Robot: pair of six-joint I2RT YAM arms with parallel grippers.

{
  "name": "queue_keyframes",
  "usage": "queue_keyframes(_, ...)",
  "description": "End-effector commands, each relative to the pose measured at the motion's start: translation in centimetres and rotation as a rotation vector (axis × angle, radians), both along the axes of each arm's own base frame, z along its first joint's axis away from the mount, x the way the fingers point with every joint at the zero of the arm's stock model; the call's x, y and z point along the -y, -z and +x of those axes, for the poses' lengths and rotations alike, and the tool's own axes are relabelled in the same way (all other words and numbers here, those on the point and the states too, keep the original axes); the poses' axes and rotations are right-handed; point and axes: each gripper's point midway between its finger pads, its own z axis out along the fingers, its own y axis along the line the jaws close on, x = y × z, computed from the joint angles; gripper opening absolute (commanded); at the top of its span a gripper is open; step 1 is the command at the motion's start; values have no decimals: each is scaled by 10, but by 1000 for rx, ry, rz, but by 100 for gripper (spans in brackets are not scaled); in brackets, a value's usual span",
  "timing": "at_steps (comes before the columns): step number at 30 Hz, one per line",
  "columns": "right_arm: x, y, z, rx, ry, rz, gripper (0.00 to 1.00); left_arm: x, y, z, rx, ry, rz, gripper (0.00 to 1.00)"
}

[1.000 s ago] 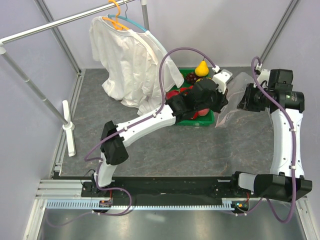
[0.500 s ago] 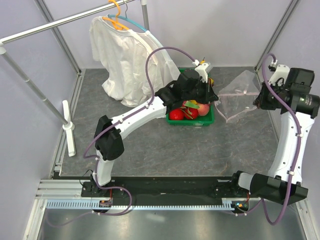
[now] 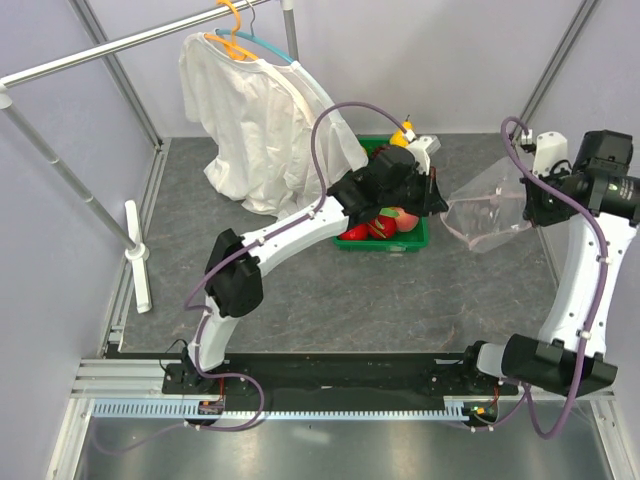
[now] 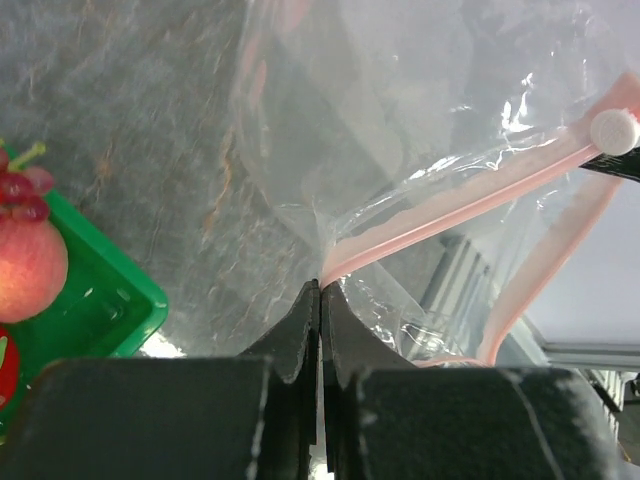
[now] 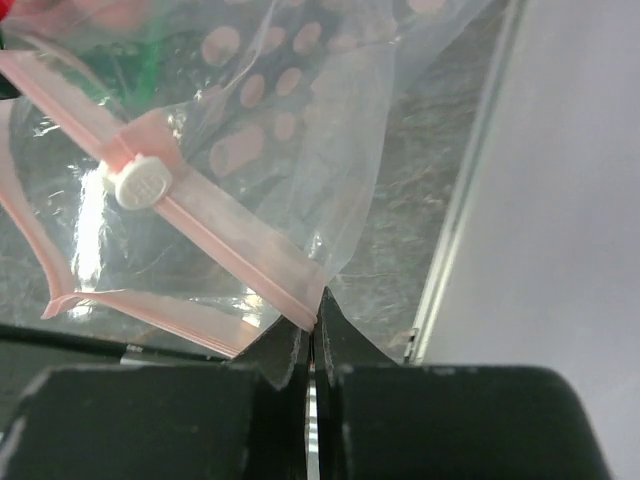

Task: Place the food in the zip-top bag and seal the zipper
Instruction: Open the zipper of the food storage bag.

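Note:
The clear zip-top bag [image 3: 487,215] hangs stretched between my two grippers, right of the green tray. My left gripper [image 3: 438,197] is shut on the left end of its pale pink zipper [image 4: 450,215]; the closed jaws pinch the strip in the left wrist view [image 4: 321,287]. My right gripper [image 3: 530,203] is shut on the zipper's other end [image 5: 316,298]. The two pink strips stand apart, so the mouth gapes. A white slider [image 5: 140,183] sits near the right gripper's end. A pink-red dragon fruit with green tips [image 3: 382,222] lies in the tray. The banana bunch is out of view.
The green tray [image 3: 385,243] holds round red and peach fruits [image 3: 406,218], partly under my left arm; a yellow pear [image 3: 400,137] shows at its back. A white shirt [image 3: 260,120] hangs on a rack at back left. Walls stand close behind and to the right.
My left gripper has shifted slightly with the bag's left end, still shut on it. The bag, held before by both grippers, still hangs between them.

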Motion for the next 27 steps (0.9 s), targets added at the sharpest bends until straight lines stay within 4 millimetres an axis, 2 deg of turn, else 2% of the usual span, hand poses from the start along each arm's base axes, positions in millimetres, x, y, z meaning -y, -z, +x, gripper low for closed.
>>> queue_keyframes(1,-11,53,-19,-226,-44,109,0,6,56,-4,-81,57,90,2)
queue_keyframes(4,-31,73,-17,-283,-100,193,0,15,65,-15,-105,126,74,3)
queue_keyframes(6,-35,81,-15,-311,-117,219,0,13,73,-8,-97,102,91,3)
queue_keyframes(9,-40,92,-8,-338,-140,270,0,-4,82,15,-128,47,98,3)
queue_keyframes(11,-44,93,4,-317,-146,311,0,-10,84,17,-155,51,80,2)
queue_keyframes(12,-44,93,9,-307,-145,322,3,-13,78,18,-155,61,64,2)
queue_keyframes(13,-42,92,21,-272,-122,327,9,-11,73,11,-166,95,43,2)
queue_keyframes(14,-45,89,25,-247,-134,344,17,-10,72,7,-177,112,22,2)
queue_keyframes(15,-46,89,29,-233,-131,354,21,-8,65,2,-225,119,-23,2)
queue_keyframes(17,-50,88,37,-175,-125,373,25,-5,55,-10,-272,175,-94,2)
queue_keyframes(18,-48,81,44,-110,-126,357,26,-3,50,-15,-315,176,-121,2)
queue_keyframes(19,-50,88,44,-110,-111,372,26,-3,48,-19,-339,186,-133,2)
queue_keyframes(21,-53,82,47,-43,-113,377,30,-1,40,-19,-354,187,-178,2)
queue_keyframes(22,-55,88,45,-46,-96,390,32,-2,38,-18,-363,174,-187,2)
queue_keyframes(27,-63,83,42,65,-57,424,48,-7,33,-15,-467,125,-248,2)
